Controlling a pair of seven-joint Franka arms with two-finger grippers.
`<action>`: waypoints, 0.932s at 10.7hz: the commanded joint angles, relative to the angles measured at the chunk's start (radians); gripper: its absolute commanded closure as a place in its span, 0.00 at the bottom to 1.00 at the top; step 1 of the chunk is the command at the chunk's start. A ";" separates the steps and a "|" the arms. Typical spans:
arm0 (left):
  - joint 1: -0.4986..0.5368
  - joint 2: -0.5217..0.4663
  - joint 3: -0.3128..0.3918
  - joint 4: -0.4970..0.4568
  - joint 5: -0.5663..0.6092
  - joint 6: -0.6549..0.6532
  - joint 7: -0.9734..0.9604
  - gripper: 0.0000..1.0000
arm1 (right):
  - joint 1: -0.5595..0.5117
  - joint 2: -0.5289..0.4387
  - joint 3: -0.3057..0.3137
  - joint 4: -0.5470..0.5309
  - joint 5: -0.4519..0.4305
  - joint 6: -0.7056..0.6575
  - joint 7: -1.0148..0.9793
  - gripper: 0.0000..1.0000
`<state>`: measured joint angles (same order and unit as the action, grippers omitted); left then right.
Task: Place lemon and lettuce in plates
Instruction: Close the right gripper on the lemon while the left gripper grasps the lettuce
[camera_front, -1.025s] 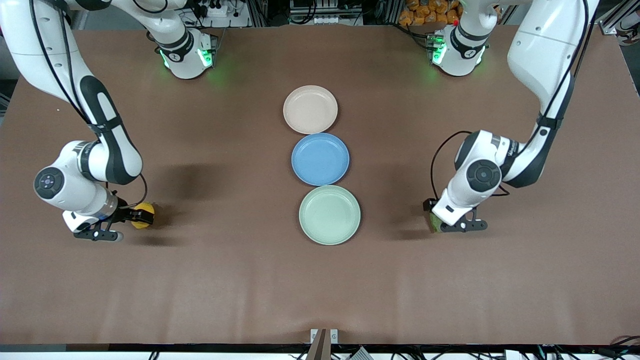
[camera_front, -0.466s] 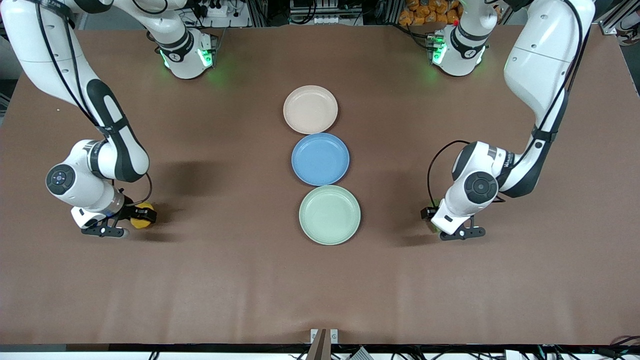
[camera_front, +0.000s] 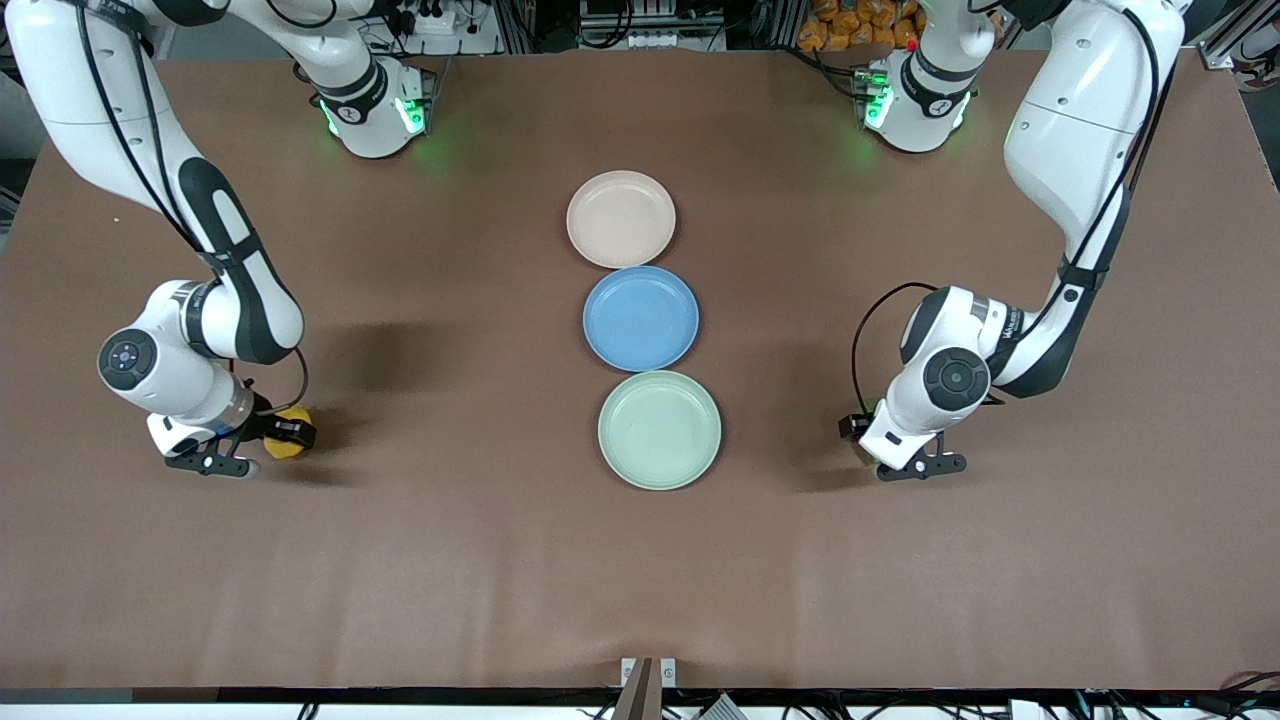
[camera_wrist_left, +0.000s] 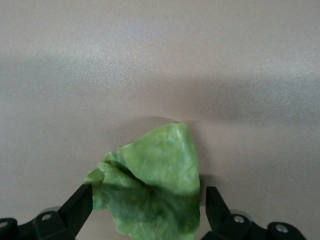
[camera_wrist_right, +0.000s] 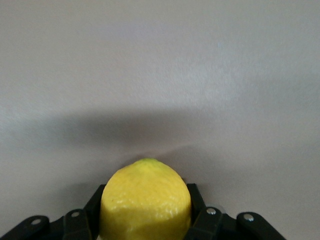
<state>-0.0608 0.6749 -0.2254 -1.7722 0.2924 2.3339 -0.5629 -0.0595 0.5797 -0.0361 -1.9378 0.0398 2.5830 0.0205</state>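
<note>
Lettuce (camera_wrist_left: 152, 185): we see its lower edge cut off in the left wrist view; in the front view the left gripper (camera_front: 868, 446) hides nearly all of it.
Lemon (camera_wrist_right: 145, 201): we see its underside cut off in the right wrist view; the right gripper (camera_front: 268, 432) partly covers it from the front.

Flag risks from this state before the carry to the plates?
1. The left pincer straddles the lettuce with fingers apart; shutting on a thin crumpled leaf may catch only an edge, and it could slide out on lifting.
2. The right pincer holds the lemon by its smooth round sides; it might roll or squirt free.
3. The blue plate sits between the beige plate and green plate; a short drop could land there.
</note>
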 joint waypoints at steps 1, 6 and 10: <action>-0.007 0.018 0.000 0.017 0.008 -0.007 -0.054 0.78 | 0.006 -0.110 0.001 0.005 0.006 -0.143 0.015 1.00; -0.042 0.011 -0.008 0.042 0.001 -0.007 -0.219 1.00 | 0.099 -0.283 0.001 -0.012 0.009 -0.426 0.045 1.00; -0.062 -0.011 -0.063 0.072 -0.015 -0.008 -0.303 1.00 | 0.271 -0.385 0.010 -0.064 0.012 -0.509 0.097 1.00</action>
<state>-0.1119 0.6824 -0.2488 -1.7148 0.2920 2.3342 -0.8059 0.1063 0.2727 -0.0280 -1.9319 0.0401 2.0834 0.0746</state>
